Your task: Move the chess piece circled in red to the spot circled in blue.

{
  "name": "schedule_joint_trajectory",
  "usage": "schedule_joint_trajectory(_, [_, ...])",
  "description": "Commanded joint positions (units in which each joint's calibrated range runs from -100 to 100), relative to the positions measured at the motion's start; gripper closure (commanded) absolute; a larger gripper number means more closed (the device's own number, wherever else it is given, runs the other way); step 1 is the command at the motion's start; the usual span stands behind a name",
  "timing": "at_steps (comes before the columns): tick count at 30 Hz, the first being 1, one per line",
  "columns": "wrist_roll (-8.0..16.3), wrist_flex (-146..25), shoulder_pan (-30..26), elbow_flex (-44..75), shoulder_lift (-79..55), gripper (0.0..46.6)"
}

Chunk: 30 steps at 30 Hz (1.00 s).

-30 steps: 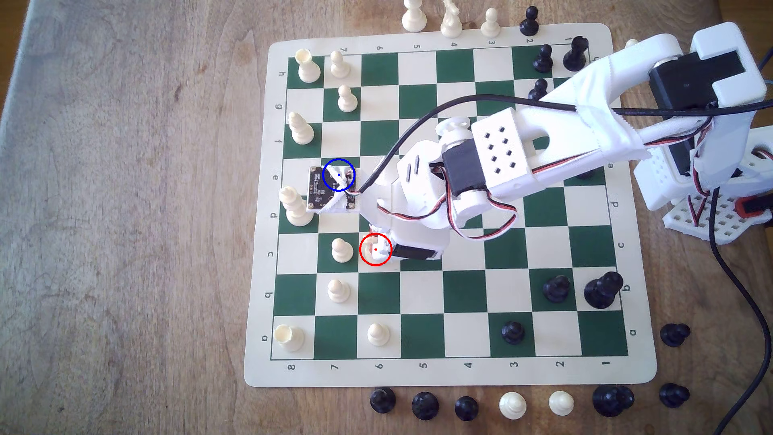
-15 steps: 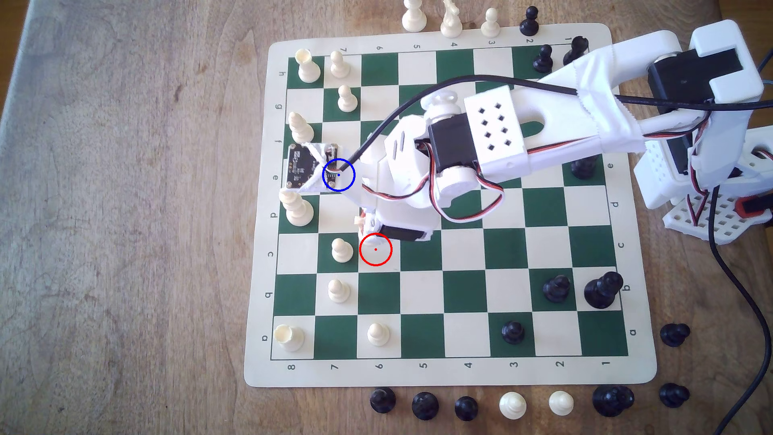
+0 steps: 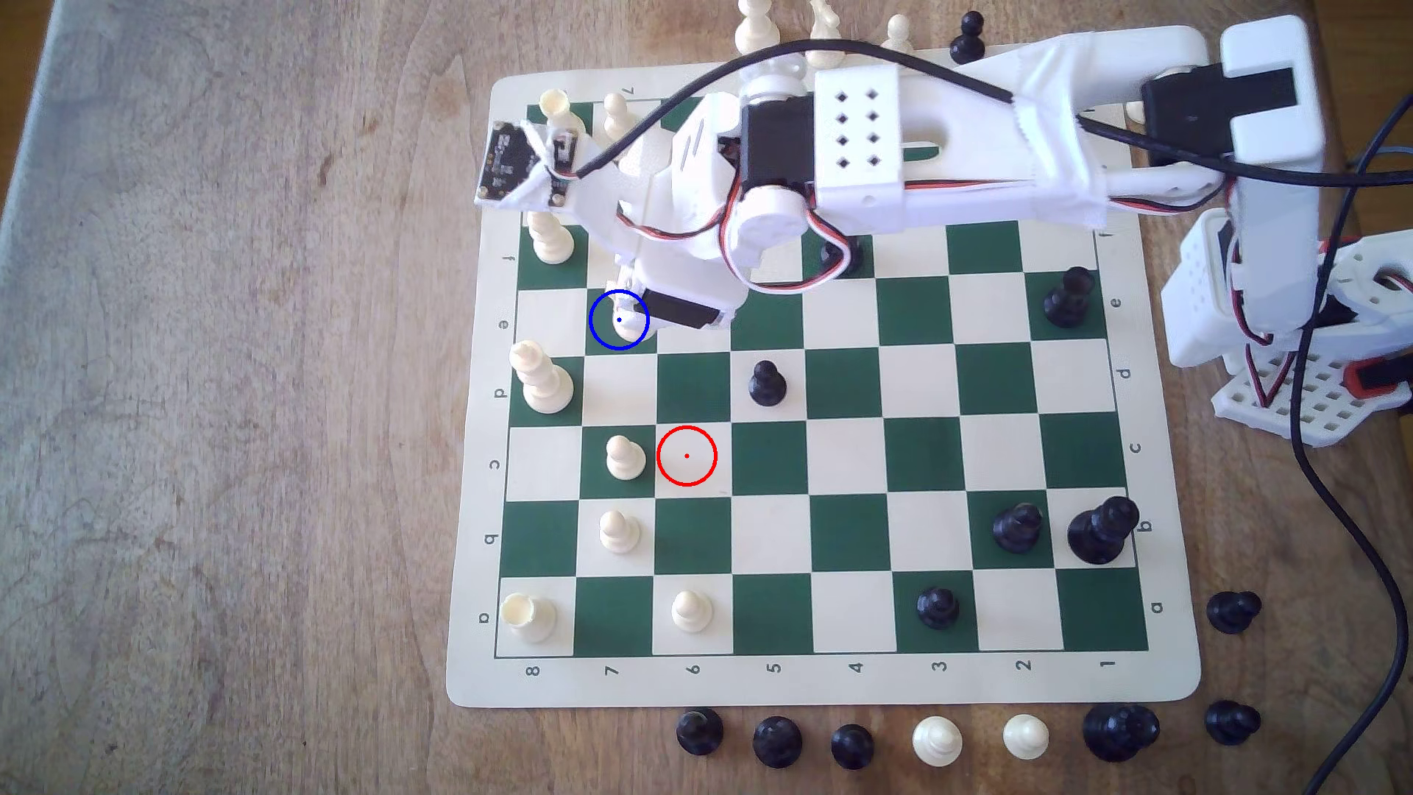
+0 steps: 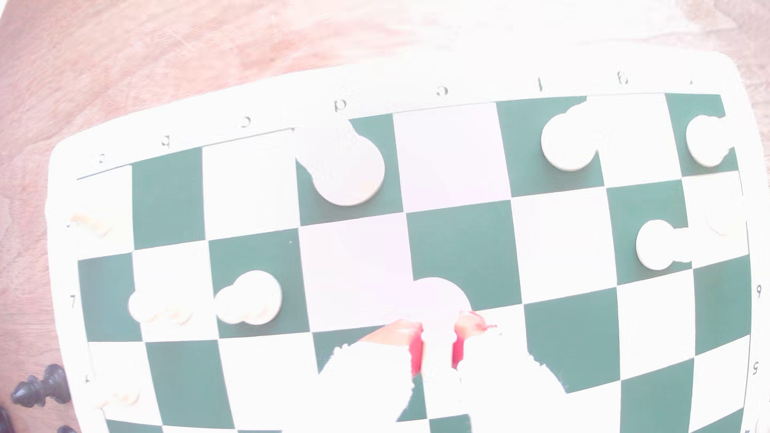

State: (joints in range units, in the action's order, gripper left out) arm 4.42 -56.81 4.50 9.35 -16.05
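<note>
The cream-white knight [image 3: 631, 330] is inside the blue ring on the dark green spot [image 3: 602, 342], on the board's left side in the exterior view. My gripper [image 3: 628, 324] is shut on it from above. Whether the base touches the board, I cannot tell. The red-ringed cream square [image 3: 687, 456] stands bare, two rows nearer the exterior view's bottom and one column to its right. In the overexposed wrist view, the red pads [image 4: 416, 354] of my gripper [image 4: 437, 347] clamp the pale knight [image 4: 437, 304] over a green square's corner.
A tall cream piece [image 3: 543, 380] stands just left of the spot in the exterior view, another [image 3: 549, 238] above it. A black pawn [image 3: 767, 382] and a cream pawn [image 3: 625, 457] are nearby. Captured pieces line the mat's [image 3: 764, 684] bottom edge.
My gripper lifted the knight off the red-ringed square and carried it up and to the exterior view's left, onto the blue-ringed square. The arm swung away, uncovering a black pawn.
</note>
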Motion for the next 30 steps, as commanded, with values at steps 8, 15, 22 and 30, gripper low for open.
schedule_joint_trajectory(8, [0.00, -0.11, 1.88, 17.66, -8.57, 46.4])
schedule_joint_trajectory(15, [0.05, 0.96, 2.27, 18.03, -11.46, 46.4])
schedule_joint_trajectory(22, [-0.05, 1.69, 2.58, 18.03, -12.82, 46.3])
schedule_joint_trajectory(30, [-0.20, 1.61, 2.35, 17.39, -13.07, 46.3])
